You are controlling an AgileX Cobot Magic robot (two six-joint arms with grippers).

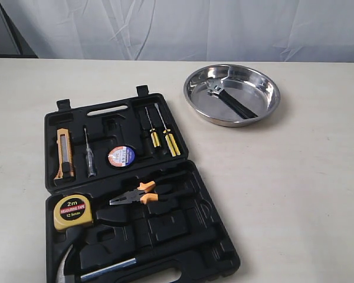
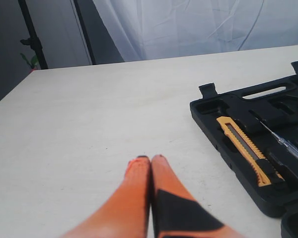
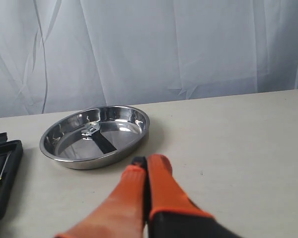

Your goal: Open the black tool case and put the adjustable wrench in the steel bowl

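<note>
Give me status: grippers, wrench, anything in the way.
Left gripper shut, empty, over table beside open tool case. Right gripper shut, empty, short of steel bowl. Adjustable wrench lying in the bowl. Nothing obstructing.

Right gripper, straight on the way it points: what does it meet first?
Likely the bowl: its rim is just ahead of the shut right gripper, slightly off its line. Depth is unclear; it may slide past over the table toward the curtain.
</note>
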